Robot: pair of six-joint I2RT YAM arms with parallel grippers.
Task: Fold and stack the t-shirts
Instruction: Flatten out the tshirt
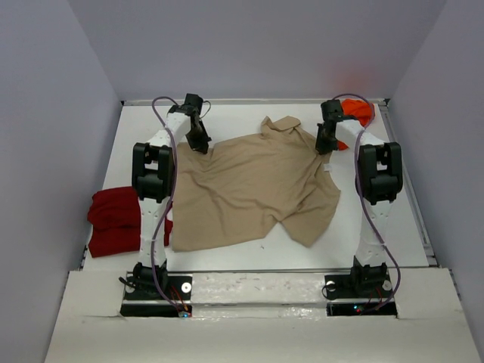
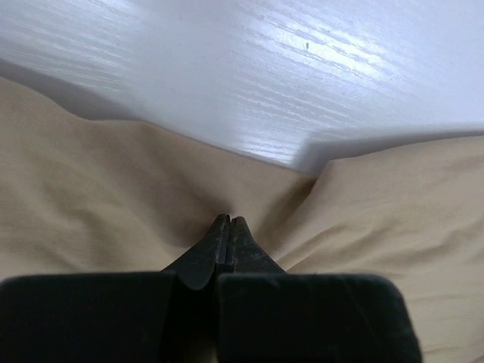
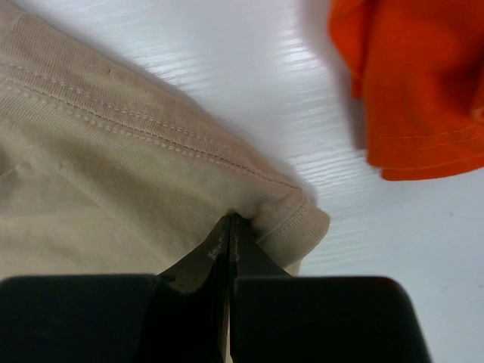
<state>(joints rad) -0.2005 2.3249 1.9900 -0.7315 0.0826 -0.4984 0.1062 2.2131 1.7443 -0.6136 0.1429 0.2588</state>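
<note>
The tan t-shirt (image 1: 249,189) lies spread on the white table, collar toward the right side. My left gripper (image 1: 203,144) is shut on its far-left edge; in the left wrist view the tan cloth (image 2: 363,204) puckers around the closed tips of that gripper (image 2: 229,221). My right gripper (image 1: 324,147) is shut on the far shoulder, by the collar; the right wrist view shows the ribbed hem (image 3: 295,219) bunched at the closed tips of the gripper (image 3: 230,219). A dark red t-shirt (image 1: 113,219) sits folded at the left edge. An orange t-shirt (image 1: 357,112) is crumpled at the far right corner.
The orange t-shirt (image 3: 416,83) lies just beyond the right gripper, apart from the tan shoulder. Grey walls (image 1: 53,113) close in the white table (image 1: 234,113) on the left, far and right sides. Both arm bases (image 1: 155,291) stand at the near edge.
</note>
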